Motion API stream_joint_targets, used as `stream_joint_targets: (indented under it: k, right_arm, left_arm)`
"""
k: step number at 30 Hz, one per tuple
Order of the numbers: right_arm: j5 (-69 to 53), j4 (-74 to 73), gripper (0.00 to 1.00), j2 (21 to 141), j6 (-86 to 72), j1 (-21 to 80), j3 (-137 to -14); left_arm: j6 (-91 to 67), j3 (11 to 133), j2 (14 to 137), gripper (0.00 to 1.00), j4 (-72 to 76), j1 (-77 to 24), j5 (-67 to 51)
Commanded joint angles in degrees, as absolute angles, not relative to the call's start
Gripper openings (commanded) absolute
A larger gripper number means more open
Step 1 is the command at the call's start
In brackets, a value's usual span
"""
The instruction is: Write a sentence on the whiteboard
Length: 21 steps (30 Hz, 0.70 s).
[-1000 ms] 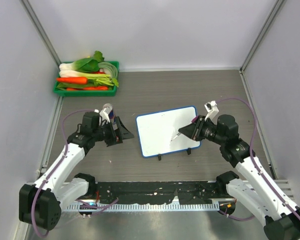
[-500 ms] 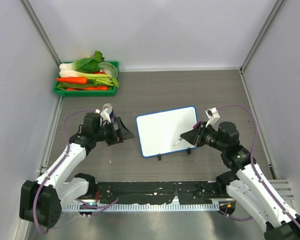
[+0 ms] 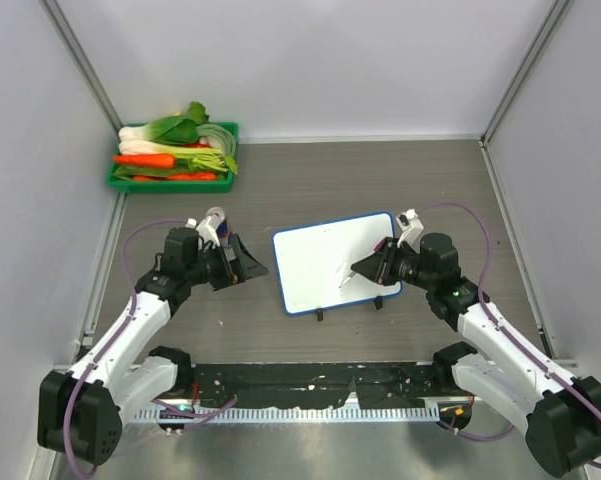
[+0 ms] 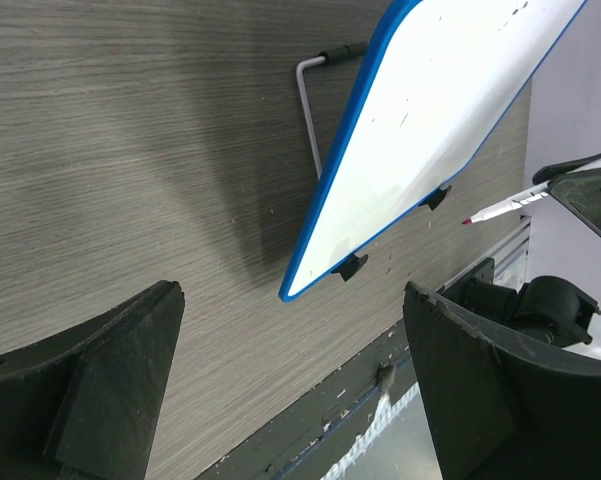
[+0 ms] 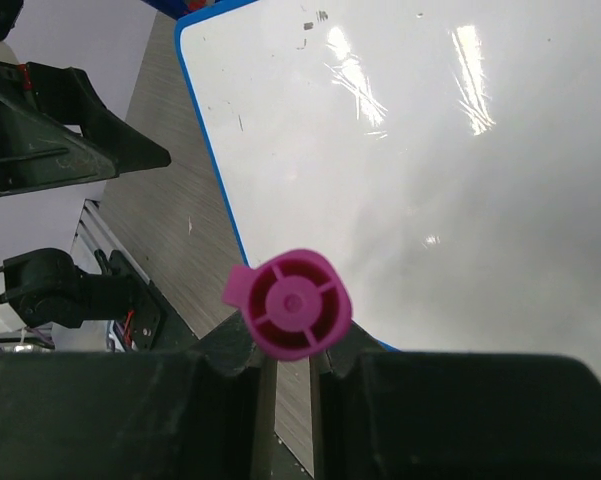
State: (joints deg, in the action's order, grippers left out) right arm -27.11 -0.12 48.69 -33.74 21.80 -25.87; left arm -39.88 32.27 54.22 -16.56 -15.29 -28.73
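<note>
Marker (image 3: 349, 273) pinched tight in my right gripper (image 3: 365, 267), shaft slanting down toward the whiteboard (image 3: 315, 255) just ahead. Its tip sits over the board's near right part, perhaps not touching; I cannot be sure. My left gripper (image 3: 250, 258) hangs spread wide beside the board's left edge.
</note>
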Motion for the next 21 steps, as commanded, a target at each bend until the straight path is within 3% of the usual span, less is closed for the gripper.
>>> stream_joint_targets:
  k: [1, 21]
  right_arm:
    - [-28.57, 5.89, 0.01, 47.90, -33.22, 22.15, -28.39]
    - [-26.81, 3.08, 0.01, 45.62, -29.62, 22.06, -28.92]
  left_arm:
    - [-38.32, 32.87, 52.56, 0.94, -16.35, -15.12, -26.37]
    - [-38.41, 32.34, 52.91, 0.94, -15.82, -15.12, -26.54]
